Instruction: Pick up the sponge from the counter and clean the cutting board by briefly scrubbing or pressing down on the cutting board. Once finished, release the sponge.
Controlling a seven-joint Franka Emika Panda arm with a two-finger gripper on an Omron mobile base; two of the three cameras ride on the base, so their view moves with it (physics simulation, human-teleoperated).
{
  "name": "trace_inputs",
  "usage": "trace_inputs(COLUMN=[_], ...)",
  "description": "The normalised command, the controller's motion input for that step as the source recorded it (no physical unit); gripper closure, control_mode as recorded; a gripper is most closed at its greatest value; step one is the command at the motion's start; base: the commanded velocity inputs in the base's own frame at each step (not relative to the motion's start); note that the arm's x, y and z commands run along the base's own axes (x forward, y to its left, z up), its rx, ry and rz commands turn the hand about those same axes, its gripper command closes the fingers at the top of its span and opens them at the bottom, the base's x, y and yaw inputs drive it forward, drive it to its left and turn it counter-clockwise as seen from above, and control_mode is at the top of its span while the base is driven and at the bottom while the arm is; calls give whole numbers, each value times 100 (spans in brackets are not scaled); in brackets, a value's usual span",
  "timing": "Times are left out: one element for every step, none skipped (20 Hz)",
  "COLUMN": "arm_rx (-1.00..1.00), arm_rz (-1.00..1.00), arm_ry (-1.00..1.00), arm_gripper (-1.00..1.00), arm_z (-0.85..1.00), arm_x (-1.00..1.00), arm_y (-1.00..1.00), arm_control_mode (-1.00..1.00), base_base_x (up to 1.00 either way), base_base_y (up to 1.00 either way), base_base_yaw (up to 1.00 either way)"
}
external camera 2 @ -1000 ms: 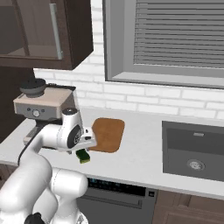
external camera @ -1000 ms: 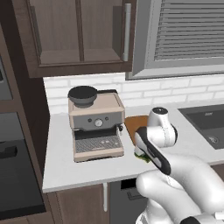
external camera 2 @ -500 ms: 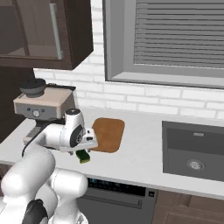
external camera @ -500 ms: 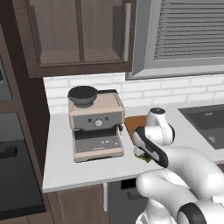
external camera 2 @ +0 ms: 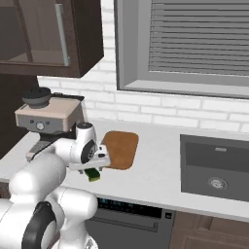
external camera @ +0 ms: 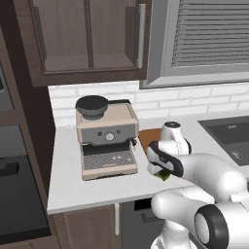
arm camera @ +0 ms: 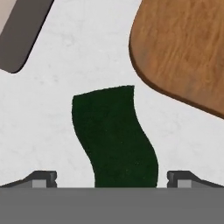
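Observation:
The sponge (arm camera: pixel 114 135) lies dark green side up on the light counter (arm camera: pixel 52 109), just off the rounded near corner of the brown cutting board (arm camera: pixel 183 48). My gripper (arm camera: pixel 112 179) hangs right above it, open, with a fingertip (arm camera: pixel 41 178) well out to either side of the sponge and touching nothing. From the base, the sponge (external camera 2: pixel 93 175) peeks out under the hand with its yellowish edge showing, beside the cutting board (external camera 2: pixel 119 148). The gripper (external camera: pixel 160 170) hides most of the sponge (external camera: pixel 164 176) in the left base view; the cutting board (external camera: pixel 146 135) shows behind the wrist.
A beige coffee machine (external camera: pixel 107 136) stands on the counter left of the board, its base corner (arm camera: pixel 19 35) close to the sponge. A dark sink (external camera 2: pixel 216 168) is set into the counter at the right. The counter's front edge (external camera 2: pixel 146 200) runs just in front of the sponge.
The arm has shifted slightly and the hand has settled a little closer over the sponge. The sponge and the board have not moved.

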Motion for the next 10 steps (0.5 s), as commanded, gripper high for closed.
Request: trace_inputs(arm_rx=[0, 0, 0, 0, 0, 0, 0, 0, 0, 0], arm_rz=[0, 0, 0, 0, 0, 0, 0, 0, 0, 0], arm_ry=[0, 0, 0, 0, 0, 0, 0, 0, 0, 0], arm_gripper=[-100, -100, -100, -100, -100, -100, -100, -100, -100, -100], arm_z=[-27, -26, -27, -29, -29, -30, -30, -30, -31, -30], arm_x=[0, 0, 0, 0, 0, 0, 0, 0, 0, 0], arm_y=[0, 0, 0, 0, 0, 0, 0, 0, 0, 0], arm_control_mode=[-100, -100, -100, -100, -100, -100, -100, -100, -100, -100], base_base_x=[0, 0, 0, 0, 0, 0, 0, 0, 0, 0], base_base_y=[0, 0, 0, 0, 0, 0, 0, 0, 0, 0], base_base_yaw=[0, 0, 0, 0, 0, 0, 0, 0, 0, 0])
